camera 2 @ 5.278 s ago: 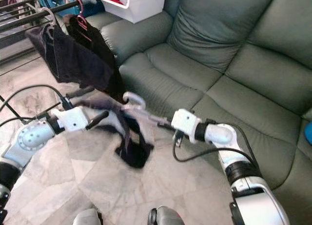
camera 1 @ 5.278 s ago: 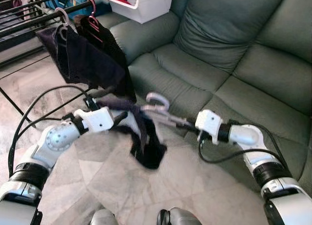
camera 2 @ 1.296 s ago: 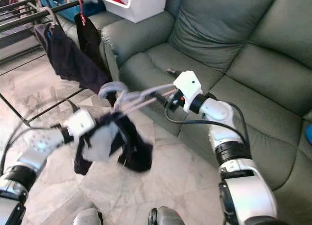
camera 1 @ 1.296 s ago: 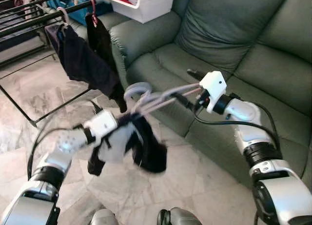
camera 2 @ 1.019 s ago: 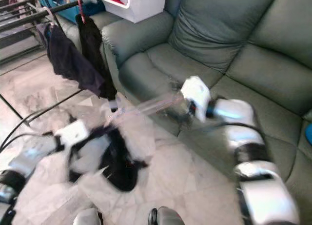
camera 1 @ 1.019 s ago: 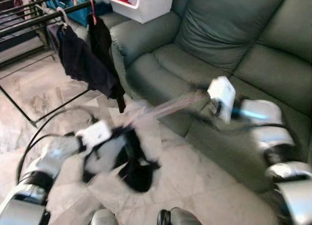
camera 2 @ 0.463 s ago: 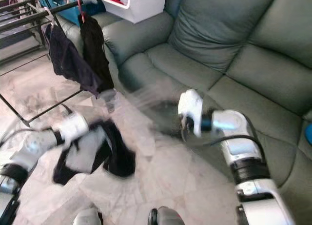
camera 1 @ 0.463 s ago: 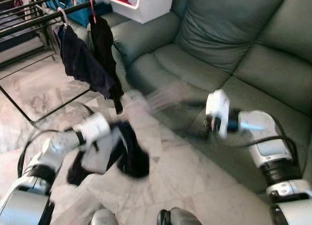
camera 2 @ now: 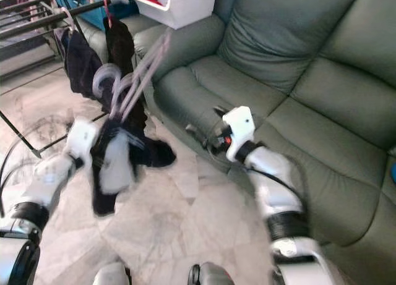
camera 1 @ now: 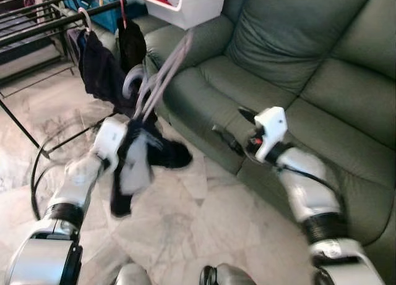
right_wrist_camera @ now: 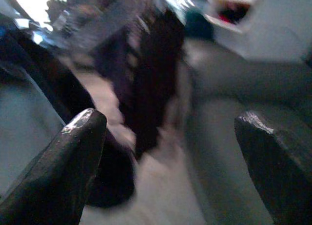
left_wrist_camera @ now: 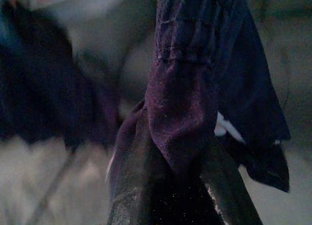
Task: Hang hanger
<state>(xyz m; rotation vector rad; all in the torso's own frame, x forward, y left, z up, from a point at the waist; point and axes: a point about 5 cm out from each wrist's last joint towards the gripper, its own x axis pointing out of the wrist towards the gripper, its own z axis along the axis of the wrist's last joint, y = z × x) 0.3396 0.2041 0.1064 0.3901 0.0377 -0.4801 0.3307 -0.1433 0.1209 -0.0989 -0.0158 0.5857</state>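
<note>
beside sofa, right pincer has released hanger; left pincer grips garment.

The right gripper has let go of the hanger and now stands open in front of the sofa, apart from it. The left gripper alone carries the hanger with the dark garment, and it has swung them toward the drying rack; the hanger now points upward, close beside the clothes hanging on the drying rack.
</note>
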